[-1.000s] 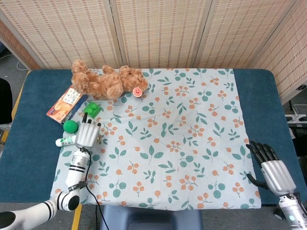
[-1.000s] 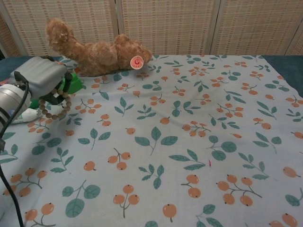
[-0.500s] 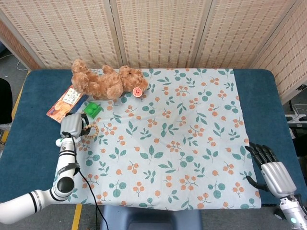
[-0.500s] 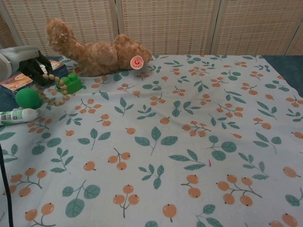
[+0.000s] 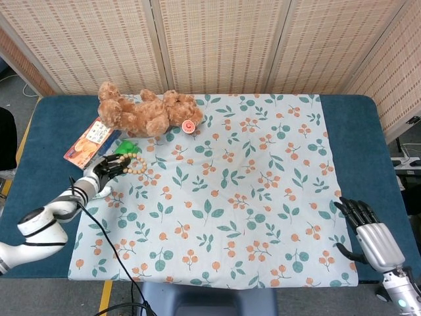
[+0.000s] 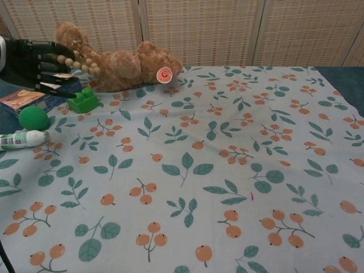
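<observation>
Bead bracelet (image 6: pixel 79 58) draped over the dark fingers (image 6: pixel 42 60) of the left robot hand (image 5: pixel 108 166), lifted off the cloth, hanging above the green block (image 6: pixel 82 100) and in front of the teddy bear (image 6: pixel 116 62). Fingers curled around the strand. Near the left edge of the floral cloth (image 5: pixel 250 191); green ball (image 6: pixel 33 118), white tube (image 6: pixel 23 138) and orange packet (image 5: pixel 89 141) just beside. Right robot hand (image 5: pixel 371 234) hovering over the table's near right corner, fingers spread, holding nothing. Wide bare cloth between the two.

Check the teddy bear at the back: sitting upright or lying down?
Lying down. The teddy bear is stretched lengthwise along the cloth, its round red tag at the right end in the chest view.
</observation>
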Controlling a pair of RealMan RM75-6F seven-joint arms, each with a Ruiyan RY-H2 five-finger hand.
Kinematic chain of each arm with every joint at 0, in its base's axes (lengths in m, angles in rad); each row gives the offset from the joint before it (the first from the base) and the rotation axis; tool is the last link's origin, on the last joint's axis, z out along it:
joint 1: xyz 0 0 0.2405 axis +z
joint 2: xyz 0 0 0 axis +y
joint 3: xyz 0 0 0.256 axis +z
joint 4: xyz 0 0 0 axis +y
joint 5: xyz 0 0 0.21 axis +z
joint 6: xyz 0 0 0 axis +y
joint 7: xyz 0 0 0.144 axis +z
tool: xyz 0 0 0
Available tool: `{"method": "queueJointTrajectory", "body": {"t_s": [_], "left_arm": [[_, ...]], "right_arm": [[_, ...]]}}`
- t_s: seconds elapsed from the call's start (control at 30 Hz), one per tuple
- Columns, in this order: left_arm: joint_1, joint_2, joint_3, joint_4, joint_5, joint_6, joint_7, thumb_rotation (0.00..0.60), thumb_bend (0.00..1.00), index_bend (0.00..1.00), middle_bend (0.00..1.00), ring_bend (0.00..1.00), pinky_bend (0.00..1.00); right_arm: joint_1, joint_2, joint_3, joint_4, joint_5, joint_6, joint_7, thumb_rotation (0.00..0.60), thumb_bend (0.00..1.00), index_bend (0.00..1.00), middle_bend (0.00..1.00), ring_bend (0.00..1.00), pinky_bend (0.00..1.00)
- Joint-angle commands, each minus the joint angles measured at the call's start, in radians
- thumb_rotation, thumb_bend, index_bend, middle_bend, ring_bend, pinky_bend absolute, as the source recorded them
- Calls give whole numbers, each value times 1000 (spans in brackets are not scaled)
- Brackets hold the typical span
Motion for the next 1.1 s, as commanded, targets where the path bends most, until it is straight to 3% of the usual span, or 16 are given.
{"method": "queueJointTrajectory", "body": {"t_s": [0.03,0.17,0.3,0.57,0.77,0.87,1.1], "left_arm": [[69,83,-25,33,-8,-221,-181,600,887,700,729,482,166],[78,87,14,54,83,-262,-274,600,885,666,719,476,159],[79,53,16,69,245,-183,-351,600,910,684,741,476,159],[134,-58,21,40,752,-45,-420,600,902,670,727,457,150],[216,-155,-15,41,1075,-79,-555,600,885,643,706,442,151],[243,-195,-40,51,1145,-101,-659,600,883,640,705,442,162],[255,-188,-63,116,1121,-254,-854,600,868,511,578,330,163]], "right_arm": [[2,-3,-1,-1,1,-5,-4,600,203,0,0,0,0],[5,-5,-2,-2,4,-14,-11,600,204,0,0,0,0],[8,-5,-5,-5,5,-22,-15,600,203,0,0,0,0],[8,-2,-6,-7,9,-24,-15,600,203,0,0,0,0],[10,-3,-7,-10,11,-31,-17,600,203,0,0,0,0],[12,-2,-8,-11,13,-35,-16,600,202,0,0,0,0],[15,-1,-10,-11,16,-43,-15,600,202,0,0,0,0]]}}
